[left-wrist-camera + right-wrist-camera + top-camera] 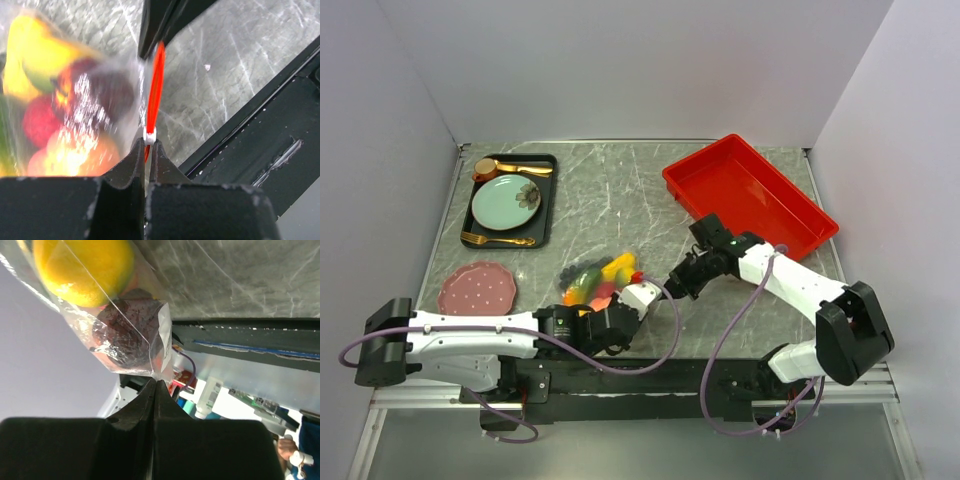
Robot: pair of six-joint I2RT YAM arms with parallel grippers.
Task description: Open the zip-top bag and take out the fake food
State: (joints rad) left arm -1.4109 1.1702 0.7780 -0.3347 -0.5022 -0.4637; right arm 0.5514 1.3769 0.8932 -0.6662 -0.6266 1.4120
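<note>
The zip-top bag (592,282) hangs between both grippers near the table's front edge. It holds the fake food: yellow (35,55), dark purple (107,92), red (39,122) and peach (80,152) pieces. My left gripper (149,142) is shut on the orange-red zip strip (156,85), right at the white slider (149,133). The strip runs straight up to the right gripper's black fingers (160,20). In the right wrist view my right gripper (157,383) is shut on a corner of the clear bag (161,335). A yellow fruit (82,265) and a dark purple one (125,335) lie just behind that corner.
A red tray (750,190) stands at the back right. At the back left, a black tray (548,205) carries a mint-green plate (506,203) and gold cutlery (516,168). A pink plate (477,288) lies at the front left. The black front rail (260,130) runs just beside the bag.
</note>
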